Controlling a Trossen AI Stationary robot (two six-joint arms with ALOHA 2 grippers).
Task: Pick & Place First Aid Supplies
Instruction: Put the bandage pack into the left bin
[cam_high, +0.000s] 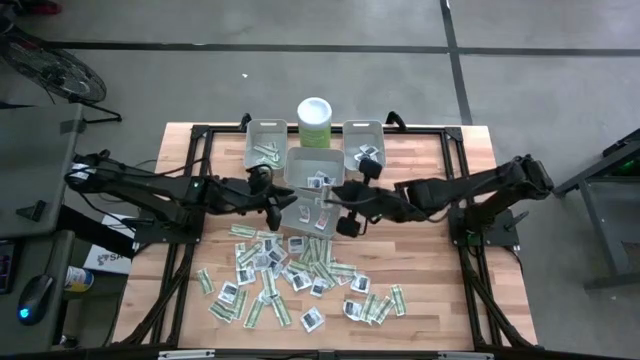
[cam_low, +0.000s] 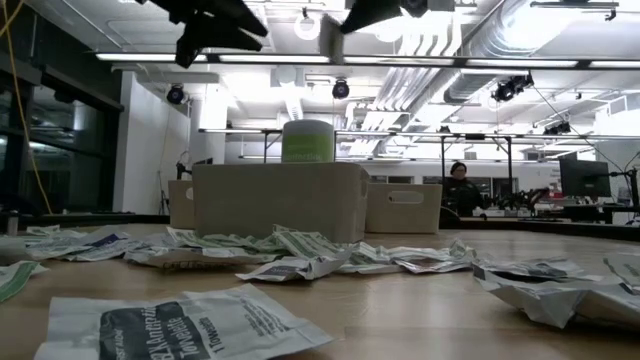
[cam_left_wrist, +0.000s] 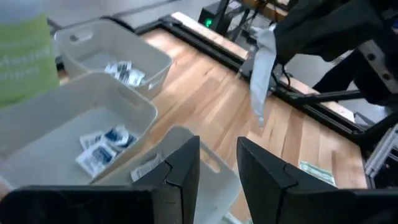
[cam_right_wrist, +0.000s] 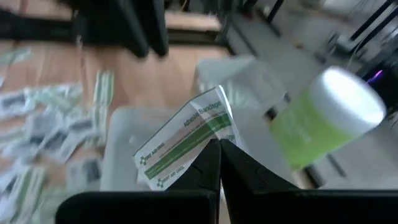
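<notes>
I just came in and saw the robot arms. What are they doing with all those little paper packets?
The robot is sorting first aid packets into grey bins. The right gripper is shut on a green-striped bandage packet, holding it up above the bins near the green canister. The left gripper hovers beside it, fingers apart, holding nothing. Many packets lie scattered on the wooden table, and a few already sit in the bins.

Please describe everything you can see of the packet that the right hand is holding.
The packet is a narrow, flat paper strip, white with a green stripe and small dark print. The right hand is shut on one end, so the strip sticks out beyond the fingertips, tilted. It hangs in the air above the grey bins, touching nothing else, with the green canister nearby.
</notes>
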